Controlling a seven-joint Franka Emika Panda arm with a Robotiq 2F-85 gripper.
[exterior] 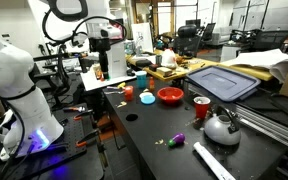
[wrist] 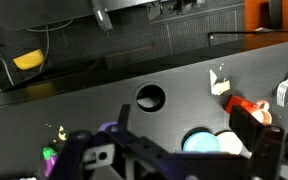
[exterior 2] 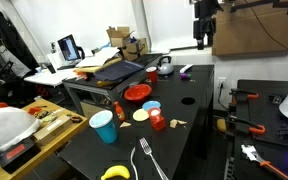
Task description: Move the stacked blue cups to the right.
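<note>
Cyan stacked blue cups [exterior 2: 104, 127] upright, untouched | gripper [exterior 2: 203, 44] high, well apart, jaws spread, empty — we judge approach not begun.

1 arm [exterior: 72, 12] raised high above table, pincer [exterior 2: 203, 43] pointing straight down, jaws apart

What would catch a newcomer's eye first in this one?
The stacked blue cups stand bright near the edge of the black table, a red bowl and a small blue dish just beyond them. The claw hangs high above the table's middle, holding nothing.
</note>
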